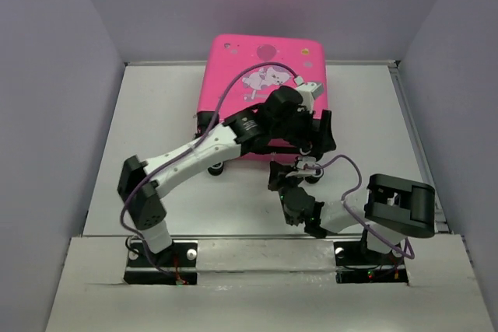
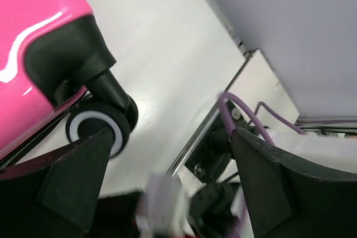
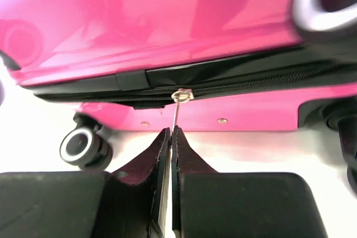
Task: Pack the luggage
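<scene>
My right gripper (image 3: 170, 135) is pressed fully together on the thin metal zipper pull (image 3: 177, 110) of the luggage (image 3: 167, 26). The tab runs straight up from between my fingertips to its slider on the seam. My left gripper (image 2: 170, 137) is spread wide and holds nothing.

**Luggage.** The pink shell fills the space directly above and ahead of my right fingertips. In the top view it lies flat on the table (image 1: 156, 114) with its printed face up and both halves folded together.

**Seam.** The dark zipper track (image 3: 251, 85) runs level to either side of the slider. To the right of my right fingers the teeth look meshed. To their left the band looks wider, and I cannot tell whether it is joined there.

**Surroundings.** A caster wheel (image 3: 82, 146) sits low to the left of my right fingers. Another wheel (image 2: 95, 126) lies just beside the left finger of my open left gripper, near it, though I cannot tell whether they touch.

**Progress (judgement).** No loose items show on the table and the lid is down, so the filling looks done. What seems left is closing: drawing the slider along the seam with the grip I have, while the free left gripper steadies the shell. How much of the seam remains open is not visible.
</scene>
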Action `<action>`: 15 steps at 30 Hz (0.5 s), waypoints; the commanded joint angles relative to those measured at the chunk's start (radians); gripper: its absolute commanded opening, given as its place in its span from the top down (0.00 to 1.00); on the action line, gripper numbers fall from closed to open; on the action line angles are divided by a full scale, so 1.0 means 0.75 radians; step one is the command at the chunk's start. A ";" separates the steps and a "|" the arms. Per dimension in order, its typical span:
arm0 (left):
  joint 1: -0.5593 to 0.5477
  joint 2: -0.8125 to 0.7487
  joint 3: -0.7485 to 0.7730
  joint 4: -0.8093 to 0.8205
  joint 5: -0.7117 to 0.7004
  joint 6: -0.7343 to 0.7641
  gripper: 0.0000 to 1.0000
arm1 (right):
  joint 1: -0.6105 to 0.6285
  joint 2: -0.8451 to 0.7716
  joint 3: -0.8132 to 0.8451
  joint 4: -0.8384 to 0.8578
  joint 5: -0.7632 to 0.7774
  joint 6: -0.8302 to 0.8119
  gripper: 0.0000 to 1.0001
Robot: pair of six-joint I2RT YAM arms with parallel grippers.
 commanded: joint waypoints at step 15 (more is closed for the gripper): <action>0.823 -1.216 -0.967 -0.301 -0.533 0.216 0.01 | 0.002 -0.413 -0.133 -0.450 -0.296 0.263 0.93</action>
